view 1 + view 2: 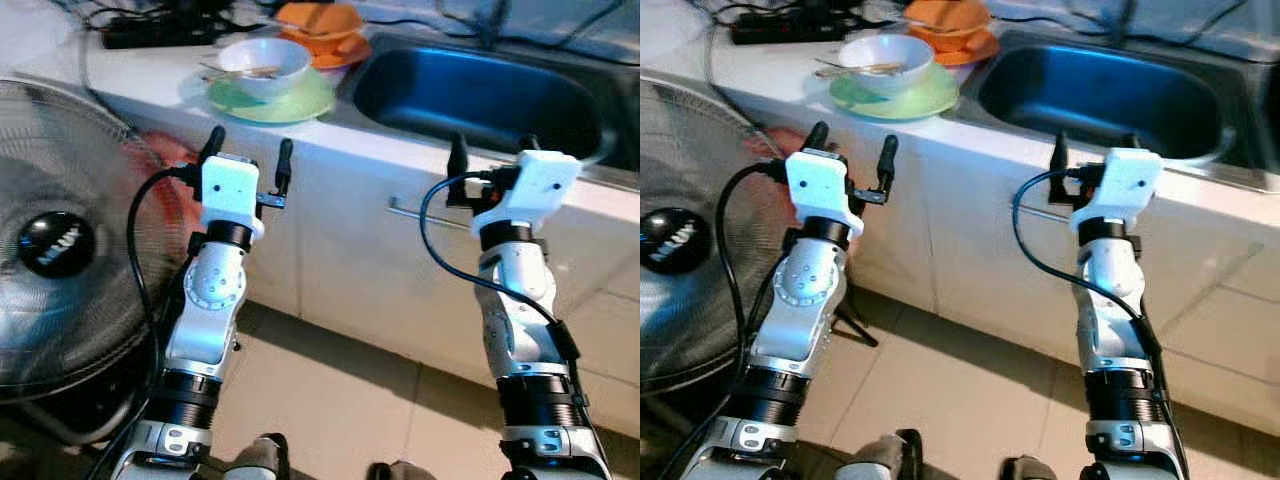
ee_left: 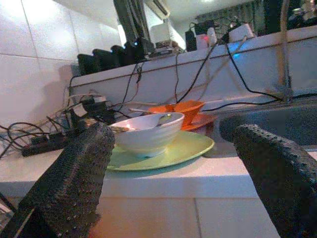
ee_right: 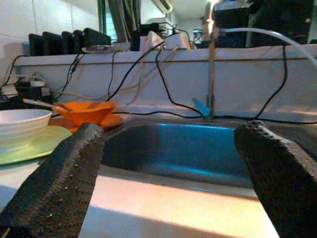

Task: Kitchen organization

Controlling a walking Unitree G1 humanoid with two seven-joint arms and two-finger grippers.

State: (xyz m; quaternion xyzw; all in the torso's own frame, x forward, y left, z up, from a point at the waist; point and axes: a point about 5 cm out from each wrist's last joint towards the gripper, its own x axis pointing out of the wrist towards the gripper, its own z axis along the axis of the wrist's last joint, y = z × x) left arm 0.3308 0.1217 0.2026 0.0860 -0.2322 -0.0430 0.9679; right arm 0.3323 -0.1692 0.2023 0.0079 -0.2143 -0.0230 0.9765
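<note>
Counter: a pale countertop (image 1: 150, 95) ran across the top of the head views, with white cabinet fronts (image 1: 340, 270) below it and a metal bar handle (image 1: 425, 215) on one door.
Sink: a steel basin (image 1: 480, 95) was set into the counter on the robot's right, its tap (image 3: 210, 74) rising at the back edge.
Dishes: a white bowl (image 1: 265, 65) with a utensil inside sat on a green plate (image 1: 275, 102) just left of the sink; an orange bowl on an orange plate (image 1: 322, 28) stood behind them, toward the wall.
Wall side: a black power strip (image 1: 160, 32) and several black cables lay along the tiled back wall (image 2: 29, 74).
Floor: beige tiles (image 1: 340, 400) lay in front of the cabinets.
Fan: a standing fan with a wire grille (image 1: 60, 245) stood on the robot's left.
Left gripper (image 1: 248, 162): raised before the counter edge, just below the green plate, fingers spread apart and holding nothing.
Right gripper (image 1: 492, 160): raised before the counter edge in front of the sink, fingers apart and empty.
</note>
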